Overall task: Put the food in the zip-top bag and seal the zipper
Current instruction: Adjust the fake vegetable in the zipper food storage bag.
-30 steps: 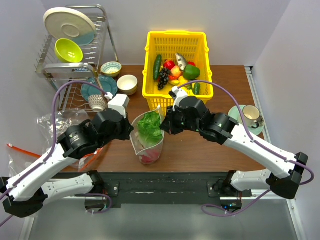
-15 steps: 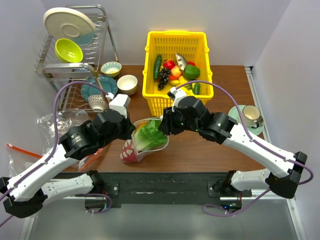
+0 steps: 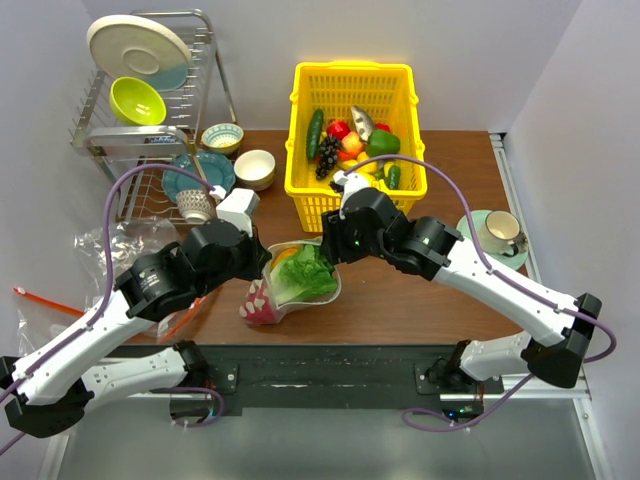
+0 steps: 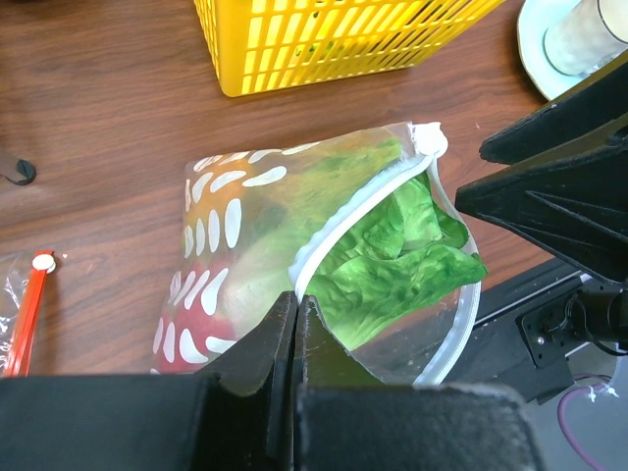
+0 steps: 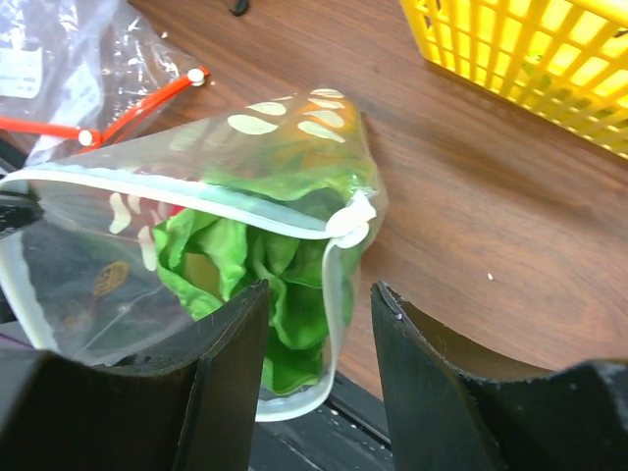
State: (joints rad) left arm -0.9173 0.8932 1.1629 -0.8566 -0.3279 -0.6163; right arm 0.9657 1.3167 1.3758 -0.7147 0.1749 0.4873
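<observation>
- The zip-top bag [image 3: 292, 283] is held up by the left gripper above the brown table [image 3: 400, 300]. It hangs just in front of the yellow basket [image 3: 350, 68], between the two arms.
- In the bag, leafy green lettuce [image 4: 392, 255] is stuffed right up at the mouth and poking out a bit. A pink-red dragon fruit [image 3: 262, 305] sits at the closed bottom end. There's also something orange-yellow next to the lettuce, but I can't make out what it is.
- The basket has more toy produce in it: a cucumber [image 3: 315, 133], dark grapes [image 3: 327, 152], a green pepper [image 3: 383, 143] and some red bits.
- The bag itself is clear plastic with rows of white dots. The zipper [image 4: 363, 201] is not sealed; the white strip gapes in a wide loop, with a little white tab [image 5: 350, 221] at one end.
- The left gripper [image 4: 295, 299] has its jaws pressed tight together, pinching the mouth edge of the bag right at the zipper strip.
- The right gripper [image 5: 319, 289] has its jaws roughly half apart, at the tab end of the mouth. It isn't gripping anything, and I can't tell if a finger brushes the plastic.
- Off to the left are some plain clear bags [image 3: 105, 245] with a red strip [image 5: 147, 103]. A cup [image 3: 500, 230] on a saucer is at the right.
</observation>
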